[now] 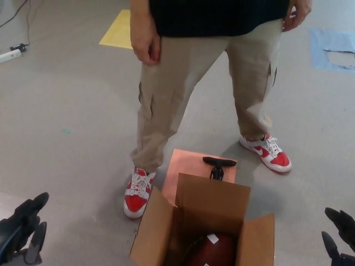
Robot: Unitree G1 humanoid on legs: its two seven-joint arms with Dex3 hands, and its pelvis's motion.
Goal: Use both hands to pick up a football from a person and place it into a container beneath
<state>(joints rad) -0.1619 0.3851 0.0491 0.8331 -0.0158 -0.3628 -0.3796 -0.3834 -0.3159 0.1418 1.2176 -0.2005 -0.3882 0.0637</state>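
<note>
A brown football (209, 249) with a small white patch lies inside an open cardboard box (213, 203) at the bottom centre. My left hand (22, 230) hangs at the lower left corner, well apart from the box, its black fingers spread and holding nothing. At the lower right edge my right hand (339, 235) shows only partly, fingers apart and empty. A person in beige trousers (183, 83) and red-and-white shoes (137, 192) stands just behind the box with both arms at the sides.
A salmon-coloured sheet (191, 165) with a small black tool (217, 164) on it lies on the floor behind the box. A yellow floor patch (119, 30) sits at the back left, a blue one (331, 50) at the back right, and a white cable device (10, 54) at the far left.
</note>
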